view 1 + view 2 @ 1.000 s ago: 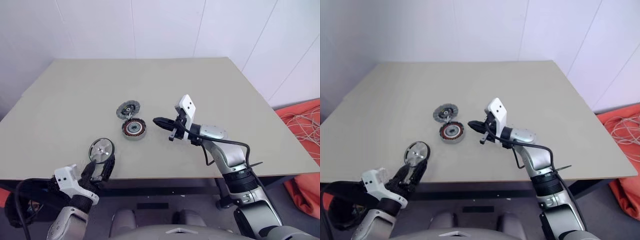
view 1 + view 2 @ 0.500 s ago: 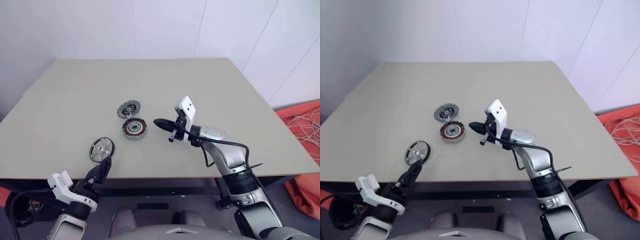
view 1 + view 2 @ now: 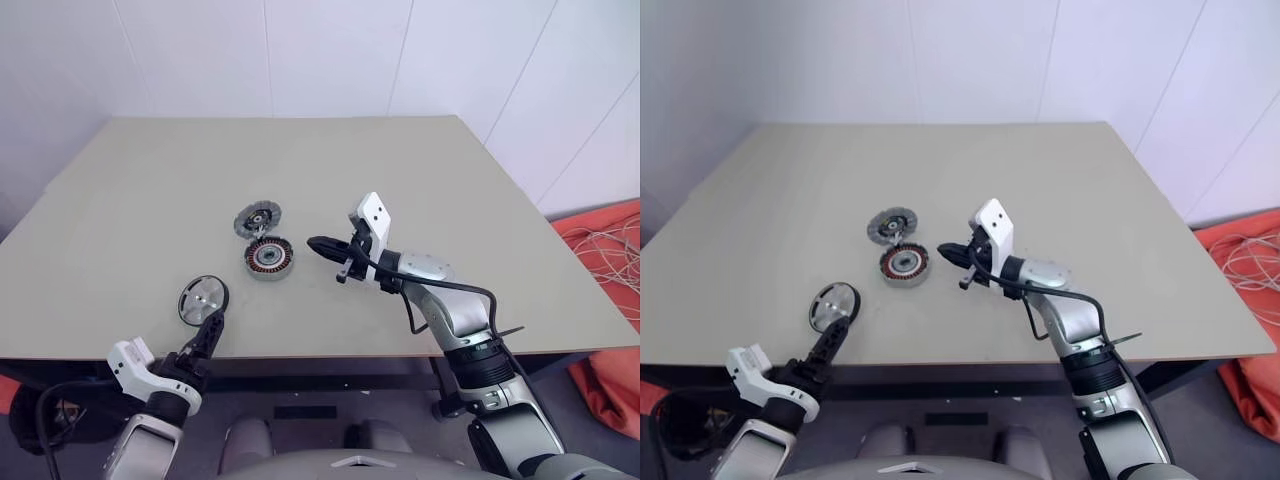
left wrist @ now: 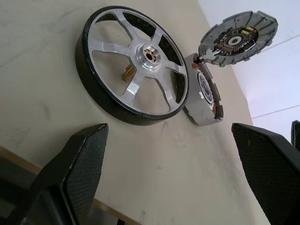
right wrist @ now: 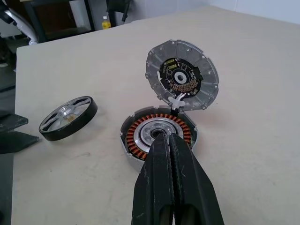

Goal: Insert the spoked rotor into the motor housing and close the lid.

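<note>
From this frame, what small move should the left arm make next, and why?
Probably ease the left gripper forward until its open fingers straddle the spoked rotor. The rotor lies tilted and unheld near the table's front edge, ahead of the fingers; the motor housing is empty, its lid tilted open. The right gripper, shut, hovers beside the housing.

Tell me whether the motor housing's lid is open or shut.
Open. The lid stands tilted up behind the motor housing, joined at one edge, leaving the copper windings and dark central hole uncovered.
</note>
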You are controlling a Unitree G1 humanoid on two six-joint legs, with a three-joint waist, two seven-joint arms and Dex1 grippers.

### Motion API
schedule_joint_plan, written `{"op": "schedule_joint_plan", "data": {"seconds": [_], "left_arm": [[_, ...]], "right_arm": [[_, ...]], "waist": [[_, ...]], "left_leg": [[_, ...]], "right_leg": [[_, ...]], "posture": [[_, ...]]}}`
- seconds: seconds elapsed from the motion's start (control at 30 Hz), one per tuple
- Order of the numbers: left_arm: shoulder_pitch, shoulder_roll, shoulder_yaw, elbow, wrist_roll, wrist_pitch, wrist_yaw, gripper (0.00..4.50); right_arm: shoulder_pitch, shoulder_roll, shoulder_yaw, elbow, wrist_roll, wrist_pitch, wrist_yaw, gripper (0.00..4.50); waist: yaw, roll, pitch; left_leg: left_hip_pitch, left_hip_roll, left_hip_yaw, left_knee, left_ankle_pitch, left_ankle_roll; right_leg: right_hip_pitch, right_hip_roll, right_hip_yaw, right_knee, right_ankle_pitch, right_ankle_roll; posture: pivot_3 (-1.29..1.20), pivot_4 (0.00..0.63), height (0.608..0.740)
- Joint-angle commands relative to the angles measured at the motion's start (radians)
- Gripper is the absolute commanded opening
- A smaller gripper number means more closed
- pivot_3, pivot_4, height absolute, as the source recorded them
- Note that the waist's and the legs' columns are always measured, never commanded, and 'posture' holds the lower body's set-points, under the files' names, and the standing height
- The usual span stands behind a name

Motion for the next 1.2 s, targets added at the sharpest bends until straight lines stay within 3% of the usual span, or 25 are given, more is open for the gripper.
{"op": "schedule_joint_plan", "data": {"seconds": [0.03,0.53,1.2], "left_arm": [[-0.029,-0.005,0.021,0.012,-0.031,-0.002,0.034,4.50],[-0.086,-0.022,0.025,0.010,0.012,-0.064,-0.039,4.50],[-0.204,-0.049,0.055,0.141,0.017,-0.029,0.107,4.50]], "right_arm": [[-0.020,0.005,-0.007,-0.022,0.007,-0.017,-0.007,0.04],[-0.020,0.004,-0.007,-0.023,0.008,-0.012,-0.021,0.04],[-0.023,0.009,-0.005,-0.016,0.005,-0.019,-0.024,0.04]], "waist": [[0.000,0.000,0.000],[-0.001,-0.001,0.000],[0.000,-0.001,-0.001]], "left_leg": [[0.000,0.000,0.000,0.000,0.000,0.000],[0.001,0.000,0.000,0.001,0.000,0.000],[0.003,0.000,-0.001,0.001,0.000,-0.001]], "right_leg": [[0.000,0.000,0.000,0.000,0.000,0.000],[0.001,0.000,0.000,0.000,0.000,0.000],[0.003,0.000,-0.001,0.000,0.000,0.000]], "posture": [[0.00,0.000,0.740],[0.00,0.000,0.740],[0.00,0.000,0.740]]}}
